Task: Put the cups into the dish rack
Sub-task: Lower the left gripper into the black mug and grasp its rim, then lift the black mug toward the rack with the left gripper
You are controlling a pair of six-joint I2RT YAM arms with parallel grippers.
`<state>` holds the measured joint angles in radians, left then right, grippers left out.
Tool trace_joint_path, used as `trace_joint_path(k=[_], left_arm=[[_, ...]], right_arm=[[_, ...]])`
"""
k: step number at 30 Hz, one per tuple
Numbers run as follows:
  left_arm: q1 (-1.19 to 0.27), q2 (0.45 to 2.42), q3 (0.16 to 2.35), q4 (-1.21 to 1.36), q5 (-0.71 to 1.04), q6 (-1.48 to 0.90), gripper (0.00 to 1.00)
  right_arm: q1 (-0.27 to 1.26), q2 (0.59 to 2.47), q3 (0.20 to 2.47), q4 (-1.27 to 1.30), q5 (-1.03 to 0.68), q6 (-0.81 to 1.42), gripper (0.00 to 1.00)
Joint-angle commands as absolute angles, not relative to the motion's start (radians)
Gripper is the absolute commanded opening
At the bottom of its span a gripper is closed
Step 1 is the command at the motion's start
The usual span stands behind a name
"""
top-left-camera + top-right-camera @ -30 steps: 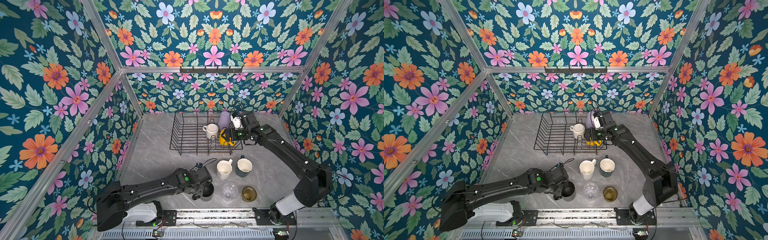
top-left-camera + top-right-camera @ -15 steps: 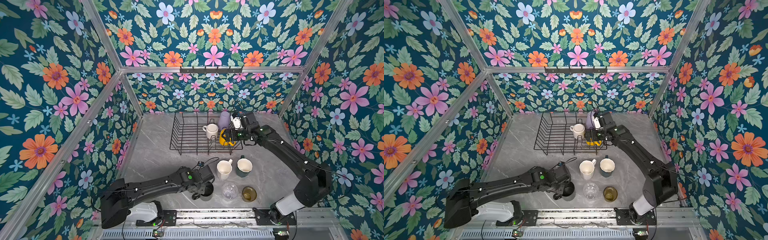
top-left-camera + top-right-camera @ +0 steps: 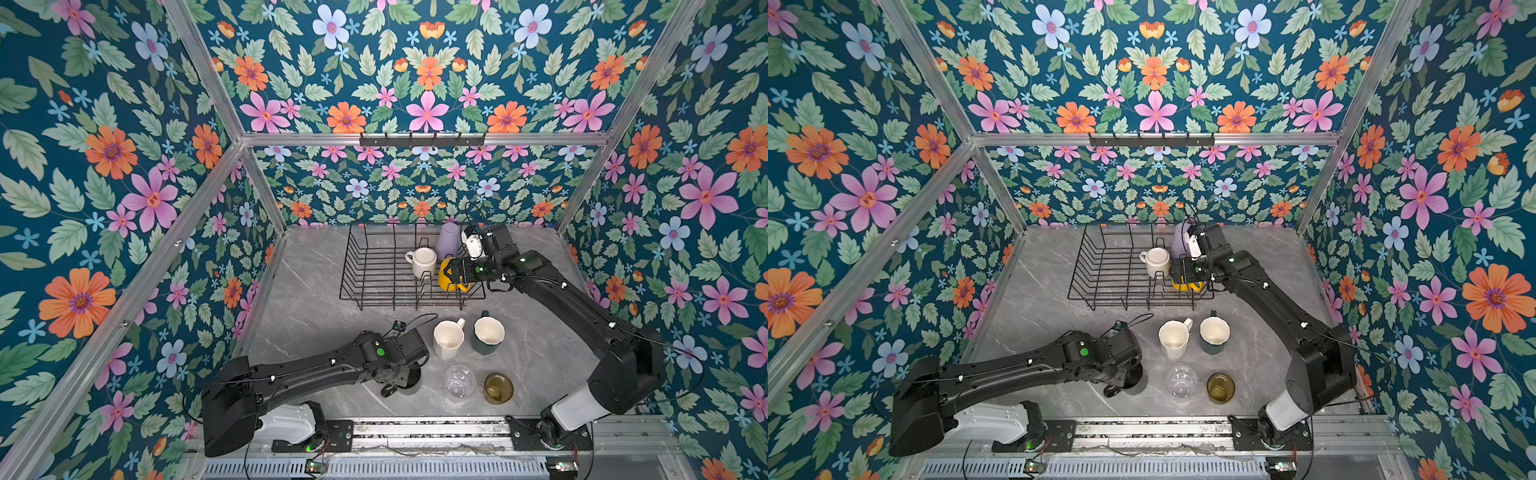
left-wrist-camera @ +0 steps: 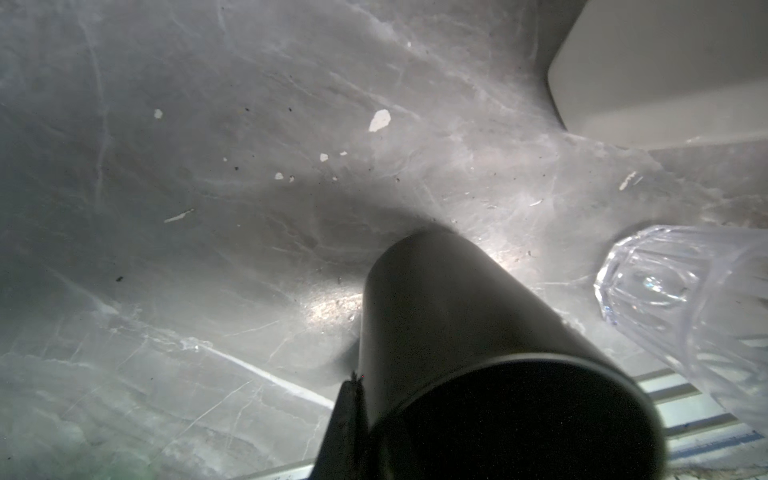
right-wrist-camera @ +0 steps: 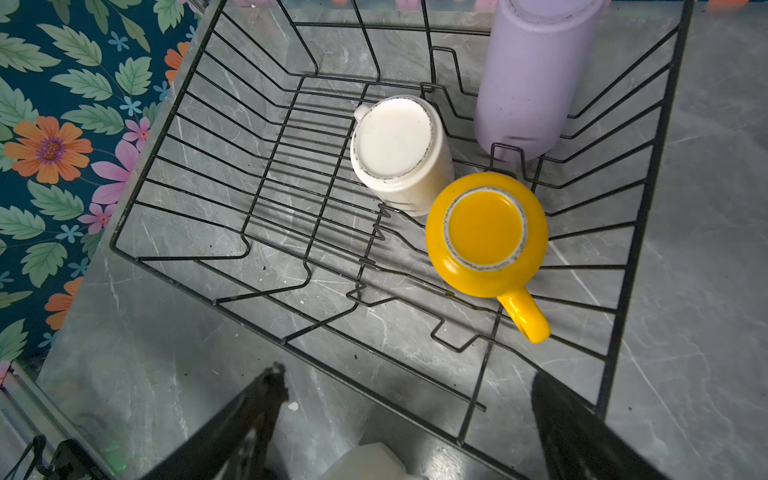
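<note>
Three cups are seen upside down at the right end of the dish rack point(image 3: 374, 266). The white mug point(image 3: 424, 261) is in the middle, the lilac tumbler point(image 3: 449, 241) behind it, and the yellow mug point(image 5: 486, 237) in front, handle turned toward the rack's front rim. The rack is set at the back of the grey marble table point(image 3: 316, 291).

Five cups are left on the table in front of the rack. The cream mug point(image 3: 448, 340) and dark green mug point(image 3: 488, 334) are stood side by side, upright. Nearer the front edge, the black mug point(image 3: 411, 382), clear glass point(image 3: 459, 381) and amber glass point(image 3: 498, 387) are lined in a row, apart.

The black mug's wall is pinched at the rim by the left gripper point(image 4: 361, 415). One finger point(image 4: 345, 419) is seen pressed on the outside; the other is hidden. Whether the mug is lifted cannot be told.

The right gripper point(image 5: 409, 374) is held above the rack's right front part, over the yellow mug, fingers spread wide.
</note>
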<state>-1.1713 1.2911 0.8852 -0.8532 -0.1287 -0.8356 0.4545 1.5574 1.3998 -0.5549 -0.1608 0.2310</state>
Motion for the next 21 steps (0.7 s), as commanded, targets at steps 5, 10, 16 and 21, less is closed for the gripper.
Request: trace_joint_path(k=[5,10,16,21], left_arm=[[-1.143,1.144,0.903,-0.865,-0.228,-0.826,0.0],[-0.956,0.887,0.837,-0.651,-0.112,-0.728,0.0],[-0.785,0.713,0.826,-0.474,0.029,-0.647,0.0],[-0.716,0.734,0.829,-0.378,0.143,-0.627,0.0]], right_arm=[[0.453,1.529,1.402,-0.533,-0.177,0.225,0.94],[0.441,1.515,1.398,-0.504,-0.259,0.253,0.94],[0.41,1.472,1.362,-0.414,-0.429,0.301,0.94],[0.404,1.451,1.324,-0.306,-0.581,0.337,0.94]])
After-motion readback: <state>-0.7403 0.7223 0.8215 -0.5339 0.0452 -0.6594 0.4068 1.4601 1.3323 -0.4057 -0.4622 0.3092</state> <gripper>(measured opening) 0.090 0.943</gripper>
